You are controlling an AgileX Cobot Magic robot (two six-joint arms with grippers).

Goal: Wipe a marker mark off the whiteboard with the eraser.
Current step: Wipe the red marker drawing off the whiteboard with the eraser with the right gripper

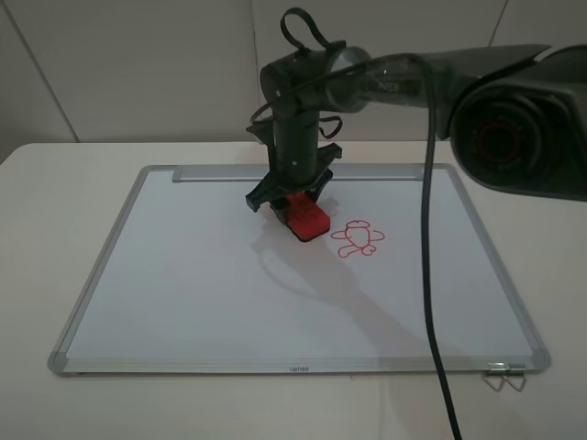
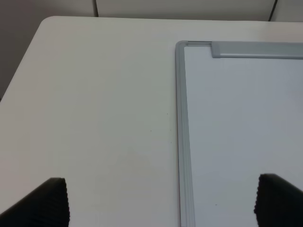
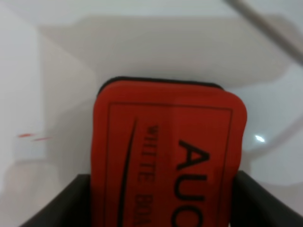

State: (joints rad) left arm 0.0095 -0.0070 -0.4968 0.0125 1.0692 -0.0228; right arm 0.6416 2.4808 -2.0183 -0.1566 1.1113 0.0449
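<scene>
The whiteboard [image 1: 183,275] lies flat on the table, its silver tray strip [image 1: 220,173] at the far edge. My right gripper [image 1: 292,203] points down over the board's middle, shut on the eraser [image 1: 305,216], a red block whose black underside rests on the board. In the right wrist view the eraser [image 3: 165,151] fills the space between the dark fingers [image 3: 71,203], and two faint red streaks [image 3: 31,137] lie on the board beside it. The marker mark is the red figure just right of the eraser. My left gripper [image 2: 161,203] hangs open short of the whiteboard's [image 2: 236,118] left side.
A red rounded cartoon figure [image 1: 358,240] is drawn just right of the eraser. A black cable [image 1: 431,275] hangs across the board's right side. Two metal clips [image 1: 503,376] lie at the near right corner. The right arm's body [image 1: 523,128] looms at upper right.
</scene>
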